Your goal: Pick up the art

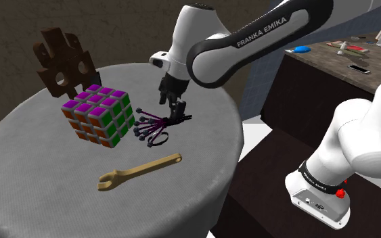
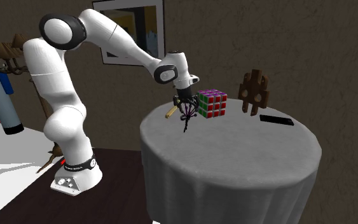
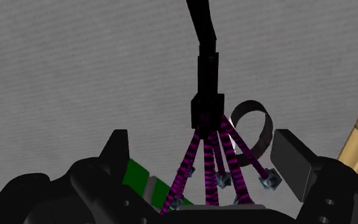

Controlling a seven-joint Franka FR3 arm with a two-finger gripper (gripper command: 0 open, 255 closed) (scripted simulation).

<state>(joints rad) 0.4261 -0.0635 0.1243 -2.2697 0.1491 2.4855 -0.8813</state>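
gripper (image 1: 176,116): 2 fingers apart, straddling, clasping nothing | purple-and-black beaded strand art (image 1: 152,127): flat, toward round grey table's (image 1: 40,196) stand-side edge

- Dim, flat light; the brown walls (image 2: 336,57) look murky.
- The round grey-clothed bench (image 1: 33,203) is evenly lit, with faint shadows.
- In the wrist view, the black hand (image 3: 203,151) is dark, but its shading and bolts show.

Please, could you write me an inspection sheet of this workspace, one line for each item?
Surface: round table under a grey cloth.
Job's things: purple-striped strand bundle with black handle, lying on the cloth.
Clutter: multicoloured cube puzzle, tan wrench, brown carved upright piece, flat black slab.
Gripper: all-black two-finger gripper, open, down over the strands, not clasping them.
Cables: nothing seen.
Surroundings: dark counter bearing small items; framed picture on the wall.
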